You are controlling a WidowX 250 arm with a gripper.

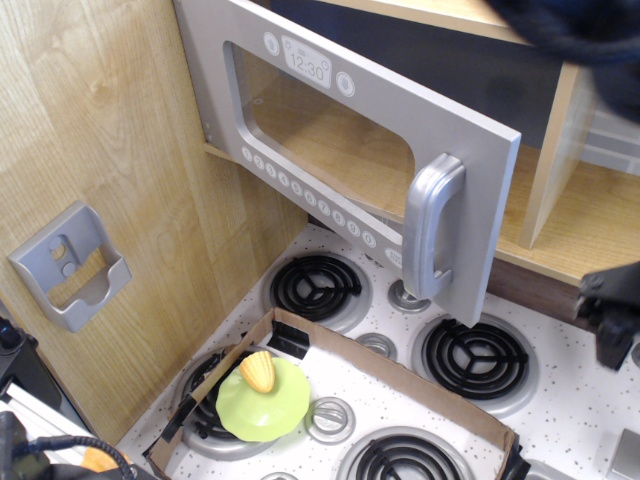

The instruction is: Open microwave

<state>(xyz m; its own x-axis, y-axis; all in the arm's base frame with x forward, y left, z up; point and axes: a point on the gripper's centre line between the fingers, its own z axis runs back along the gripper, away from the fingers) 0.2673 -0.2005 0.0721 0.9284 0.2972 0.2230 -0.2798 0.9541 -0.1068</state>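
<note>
The microwave (340,150) is mounted in a light wooden cabinet above a toy stovetop, and its silver-grey door is seen swung partly outward, hinged at the left. The chunky vertical handle (432,228) stands at the door's free right edge, with a printed clock display (306,63) reading 12:30 near the top and a row of small round white buttons (300,193) along the bottom. Through the window, bare wood is visible.

Only a dark part of the gripper (612,318) is seen at the right edge, well apart from the handle; how far it is open cannot be told, and nothing is seen held.

Below, a white speckled stovetop (560,400) carries black coil burners (316,285). A shallow cardboard tray (400,385) lies on it, and a green plate with a yellow toy corn cob on it rests at its left end. A grey plastic holder (70,265) is fixed to the wooden side panel (100,130).
</note>
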